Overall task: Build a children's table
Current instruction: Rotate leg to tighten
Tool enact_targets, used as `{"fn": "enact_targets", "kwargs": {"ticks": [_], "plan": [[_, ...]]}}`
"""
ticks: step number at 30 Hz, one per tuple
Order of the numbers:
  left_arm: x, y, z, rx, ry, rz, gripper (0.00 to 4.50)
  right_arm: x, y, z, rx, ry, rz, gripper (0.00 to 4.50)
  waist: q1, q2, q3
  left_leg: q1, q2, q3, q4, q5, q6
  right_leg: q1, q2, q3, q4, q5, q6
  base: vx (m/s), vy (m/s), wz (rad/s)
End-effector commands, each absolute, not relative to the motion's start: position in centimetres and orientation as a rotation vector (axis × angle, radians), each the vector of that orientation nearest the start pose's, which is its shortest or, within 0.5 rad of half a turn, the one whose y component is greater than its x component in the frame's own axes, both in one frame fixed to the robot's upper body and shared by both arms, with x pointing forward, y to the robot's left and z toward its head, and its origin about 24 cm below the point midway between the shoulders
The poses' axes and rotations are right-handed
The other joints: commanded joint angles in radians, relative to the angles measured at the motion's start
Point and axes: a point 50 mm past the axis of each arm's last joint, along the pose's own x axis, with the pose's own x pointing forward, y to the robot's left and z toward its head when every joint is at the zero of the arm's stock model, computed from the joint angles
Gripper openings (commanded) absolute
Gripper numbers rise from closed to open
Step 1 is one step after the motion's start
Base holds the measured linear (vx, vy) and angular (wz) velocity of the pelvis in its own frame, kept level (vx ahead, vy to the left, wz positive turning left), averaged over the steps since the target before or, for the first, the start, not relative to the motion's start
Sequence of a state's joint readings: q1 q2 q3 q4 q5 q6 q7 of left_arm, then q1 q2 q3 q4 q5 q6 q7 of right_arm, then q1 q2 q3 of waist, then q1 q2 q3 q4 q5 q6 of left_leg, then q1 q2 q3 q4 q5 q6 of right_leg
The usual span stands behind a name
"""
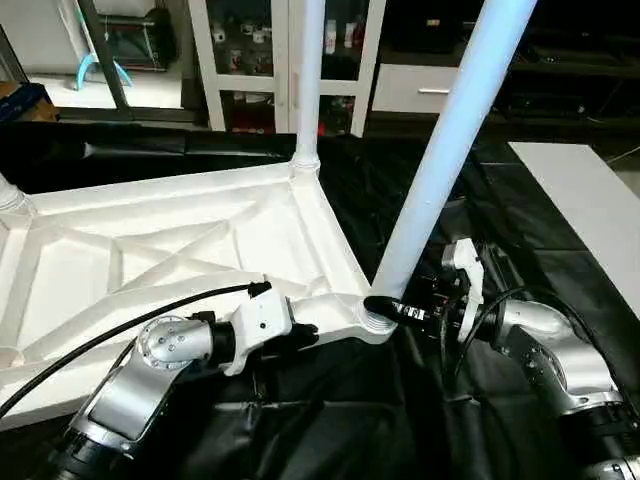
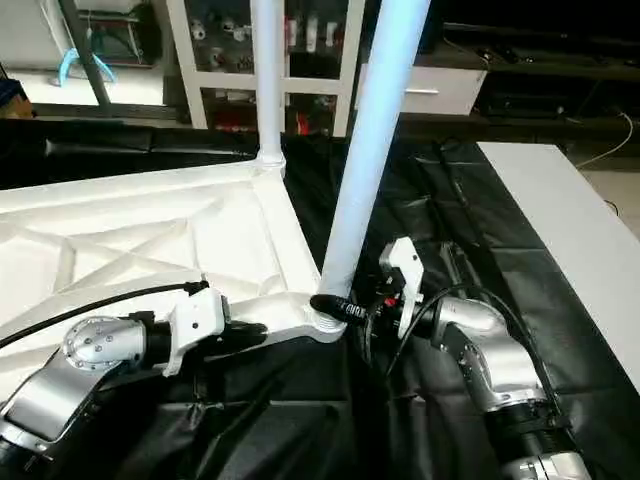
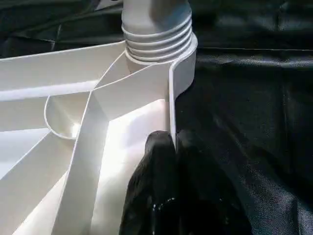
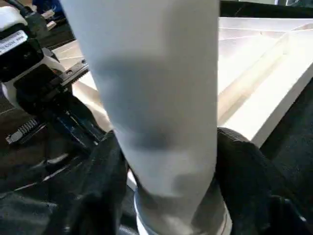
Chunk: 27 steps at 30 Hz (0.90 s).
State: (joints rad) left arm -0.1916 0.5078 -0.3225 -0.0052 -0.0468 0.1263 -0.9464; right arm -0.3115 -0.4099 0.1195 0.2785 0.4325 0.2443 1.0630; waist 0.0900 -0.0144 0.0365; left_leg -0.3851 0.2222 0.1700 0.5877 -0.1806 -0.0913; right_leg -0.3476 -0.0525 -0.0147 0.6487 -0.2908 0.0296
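Observation:
The children's table top (image 1: pixel 150 250) lies upside down on black cloth, its X ribs facing up. One white leg (image 1: pixel 307 90) stands upright in the far corner socket. A second leg (image 1: pixel 440 170) leans out of the near right corner socket (image 1: pixel 375 322), and its threaded end (image 3: pixel 159 36) sits in that socket. A third leg's base (image 1: pixel 8 198) shows at the left edge. My left gripper (image 1: pixel 312 328) is shut on the top's rim (image 3: pixel 171 98) just beside that socket. My right gripper (image 1: pixel 383 307) is closed around the leaning leg's foot, a black finger (image 4: pixel 100 191) on either side.
A white flat board (image 1: pixel 590 200) lies on the right of the black cloth (image 1: pixel 330 420). A white glass-door cabinet (image 1: pixel 260 60) and a drawer unit (image 1: pixel 420 90) stand behind. My left arm's black cable (image 1: pixel 120 335) crosses the table top.

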Motion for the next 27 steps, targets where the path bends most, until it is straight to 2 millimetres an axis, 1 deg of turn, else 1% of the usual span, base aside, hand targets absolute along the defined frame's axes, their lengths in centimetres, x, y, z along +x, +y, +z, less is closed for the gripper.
{"fn": "enact_targets", "kwargs": {"ticks": [1,2,3,4,5,6,7,8,9,10,11,12,13,14,15,16,17,18,19,20,21,22,23,24,25,26,27], "plan": [[23.8,13.6,3.8,0.443,0.327,-1.281,0.00,28.4,-16.7,6.1,0.105,0.210,1.095,2.22,-0.002,-0.002,-0.050,0.022,0.006,0.002,-0.053,-0.047,0.049,0.026,-0.051,0.023,-0.061,0.332,-0.204,0.000,0.000,0.00],[23.8,13.6,3.8,0.442,0.328,-1.281,0.00,28.4,-16.7,6.1,0.104,0.207,1.090,2.17,-0.001,-0.001,-0.050,0.023,0.007,0.002,-0.053,-0.048,0.050,0.025,-0.051,0.022,-0.061,0.328,-0.205,0.000,0.000,0.00],[23.8,13.5,3.8,0.438,0.330,-1.278,0.00,28.4,-16.6,6.0,0.104,0.208,1.082,2.15,-0.002,-0.002,-0.051,0.023,0.006,0.002,-0.053,-0.049,0.050,0.026,-0.051,0.023,-0.061,0.326,-0.206,0.000,0.000,0.00],[23.9,13.3,3.7,0.436,0.335,-1.263,0.00,28.7,-16.5,5.7,0.091,0.213,1.037,2.12,-0.002,-0.002,-0.051,0.022,0.007,0.002,-0.053,-0.047,0.050,0.026,-0.051,0.023,-0.061,0.327,-0.206,0.000,0.000,0.00],[24.0,13.2,3.7,0.440,0.335,-1.250,0.00,29.0,-16.4,5.4,0.079,0.220,0.986,2.09,-0.003,-0.001,-0.050,0.023,0.007,0.002,-0.054,-0.045,0.047,0.024,-0.052,0.023,-0.061,0.321,-0.207,0.000,0.000,0.00],[24.2,13.0,3.6,0.442,0.345,-1.228,0.00,29.4,-16.3,5.0,0.071,0.234,0.932,2.09,-0.004,-0.002,-0.051,0.024,0.007,0.003,-0.054,-0.049,0.042,0.024,-0.052,0.023,-0.061,0.308,-0.209,0.000,0.000,0.00],[24.7,12.7,3.5,0.456,0.363,-1.176,0.00,30.1,-16.2,4.3,0.062,0.261,0.817,2.07,-0.005,-0.002,-0.051,0.025,0.008,0.003,-0.055,-0.053,0.037,0.023,-0.052,0.023,-0.062,0.298,-0.209,0.000,0.000,0.00],[25.0,12.2,3.4,0.462,0.372,-1.142,0.00,30.6,-16.1,3.8,0.067,0.279,0.722,2.06,-0.010,-0.001,-0.047,0.024,0.007,0.003,-0.059,-0.062,0.023,0.020,-0.053,0.024,-0.065,0.263,-0.214,0.000,0.000,0.00],[25.5,11.6,3.3,0.444,0.389,-1.089,0.00,31.2,-15.9,3.2,0.083,0.298,0.611,2.05,-0.011,0.001,-0.048,0.026,0.008,0.003,-0.059,-0.069,0.013,0.020,-0.055,0.024,-0.065,0.242,-0.217,0.000,0.000,0.00],[26.1,10.8,3.4,0.417,0.389,-1.032,0.00,31.7,-15.5,2.8,0.110,0.314,0.528,2.04,-0.018,0.001,-0.046,0.026,0.007,0.003,-0.062,-0.081,-0.006,0.018,-0.056,0.025,-0.067,0.201,-0.220,0.000,0.000,0.00],[26.4,10.4,3.5,0.397,0.388,-0.996,0.00,31.9,-15.2,2.5,0.127,0.325,0.484,2.02,-0.023,0.003,-0.046,0.028,0.009,0.003,-0.064,-0.101,-0.025,0.016,-0.059,0.027,-0.069,0.164,-0.230,0.000,0.000,0.00],[26.7,10.0,3.6,0.381,0.391,-0.960,0.00,32.1,-14.9,2.4,0.144,0.333,0.458,2.02,-0.024,0.003,-0.048,0.029,0.008,0.001,-0.064,-0.109,-0.032,0.020,-0.059,0.027,-0.072,0.149,-0.225,0.000,0.000,0.00],[26.7,10.0,3.6,0.381,0.391,-0.960,0.00,32.1,-14.9,2.4,0.144,0.333,0.458,2.01,-0.027,0.001,-0.049,0.026,0.008,0.001,-0.063,-0.101,-0.031,0.024,-0.058,0.028,-0.070,0.166,-0.223,0.000,0.000,0.00],[27.4,9.0,3.9,0.338,0.387,-0.903,0.00,32.6,-14.1,2.1,0.202,0.338,0.369,2.00,-0.030,0.000,-0.053,0.024,0.008,0.002,-0.060,-0.075,-0.028,0.025,-0.056,0.031,-0.065,0.230,-0.219,0.000,0.000,0.00],[28.1,7.1,4.5,0.280,0.378,-0.851,0.00,33.4,-12.5,1.8,0.262,0.348,0.247,2.00,-0.030,0.002,-0.054,0.024,0.006,0.000,-0.059,-0.060,-0.025,0.025,-0.056,0.029,-0.063,0.260,-0.219,0.000,0.000,0.00],[28.1,7.1,4.5,0.280,0.378,-0.851,0.00,33.4,-12.5,1.8,0.262,0.348,0.247,2.00,-0.035,-0.001,-0.053,0.027,0.005,0.002,-0.060,-0.062,-0.029,0.019,-0.056,0.029,-0.065,0.269,-0.225,0.000,0.000,0.00],[28.4,6.2,4.7,0.274,0.364,-0.848,0.00,33.7,-11.4,1.8,0.255,0.347,0.241,2.00,-0.033,-0.001,-0.053,0.025,0.003,0.000,-0.059,-0.073,-0.030,0.023,-0.058,0.028,-0.067,0.248,-0.221,0.000,0.000,0.00],[28.6,5.0,5.0,0.286,0.333,-0.875,0.00,34.0,-9.5,2.0,0.214,0.334,0.291,2.00,-0.034,-0.003,-0.054,0.024,0.003,-0.001,-0.058,-0.080,-0.030,0.026,-0.057,0.028,-0.067,0.256,-0.211,0.000,0.000,0.00],[28.7,4.9,5.1,0.292,0.327,-0.883,0.00,34.0,-9.0,2.1,0.215,0.327,0.324,2.00,-0.035,-0.002,-0.053,0.023,0.003,0.000,-0.057,-0.083,-0.026,0.023,-0.057,0.028,-0.067,0.262,-0.210,0.000,0.000,0.00],[28.7,4.8,5.2,0.311,0.314,-0.897,0.00,34.0,-7.6,2.6,0.225,0.304,0.418,2.00,-0.035,-0.003,-0.055,0.021,0.002,-0.001,-0.057,-0.084,-0.020,0.028,-0.055,0.028,-0.066,0.277,-0.202,0.000,0.000,0.00],[28.6,5.3,5.1,0.331,0.315,-0.901,0.00,34.0,-7.2,3.1,0.201,0.266,0.486,2.00,-0.034,-0.007,-0.053,0.020,0.003,-0.002,-0.057,-0.088,-0.010,0.029,-0.056,0.027,-0.067,0.287,-0.193,0.000,0.000,0.00],[28.6,5.7,5.1,0.337,0.318,-0.902,0.00,34.0,-7.2,3.4,0.174,0.243,0.518,2.00,-0.033,-0.007,-0.053,0.020,0.004,-0.002,-0.058,-0.086,-0.006,0.029,-0.056,0.027,-0.065,0.293,-0.190,0.000,0.000,0.00],[28.4,6.9,4.8,0.360,0.326,-0.896,0.00,33.7,-7.4,4.3,0.142,0.183,0.631,2.00,-0.033,-0.004,-0.055,0.019,0.004,-0.003,-0.056,-0.066,0.001,0.031,-0.054,0.026,-0.062,0.326,-0.185,0.000,0.000,0.00],[28.1,8.3,4.6,0.397,0.324,-0.922,0.00,33.4,-8.4,4.8,0.136,0.152,0.685,2.00,-0.029,-0.005,-0.057,0.016,0.002,-0.006,-0.052,-0.048,0.013,0.037,-0.051,0.023,-0.060,0.372,-0.174,0.000,0.000,0.00],[27.8,9.0,4.4,0.421,0.322,-0.942,0.00,33.3,-9.0,5.1,0.138,0.138,0.701,2.55,-0.028,-0.006,-0.058,0.016,0.004,-0.005,-0.051,-0.043,0.022,0.038,-0.051,0.024,-0.060,0.395,-0.171,0.000,0.000,0.00],[27.4,9.7,4.2,0.454,0.309,-0.986,0.00,33.1,-10.0,5.4,0.113,0.119,0.722,2.68,-0.027,-0.006,-0.056,0.018,0.003,-0.005,-0.051,-0.033,0.036,0.034,-0.047,0.021,-0.058,0.424,-0.170,0.000,0.000,0.00],[26.7,10.8,3.9,0.485,0.310,-1.050,0.00,32.7,-11.2,5.8,0.089,0.101,0.767,2.68,-0.027,-0.006,-0.056,0.019,0.003,-0.004,-0.050,-0.035,0.040,0.032,-0.047,0.022,-0.058,0.423,-0.171,0.000,0.000,0.00]]}}
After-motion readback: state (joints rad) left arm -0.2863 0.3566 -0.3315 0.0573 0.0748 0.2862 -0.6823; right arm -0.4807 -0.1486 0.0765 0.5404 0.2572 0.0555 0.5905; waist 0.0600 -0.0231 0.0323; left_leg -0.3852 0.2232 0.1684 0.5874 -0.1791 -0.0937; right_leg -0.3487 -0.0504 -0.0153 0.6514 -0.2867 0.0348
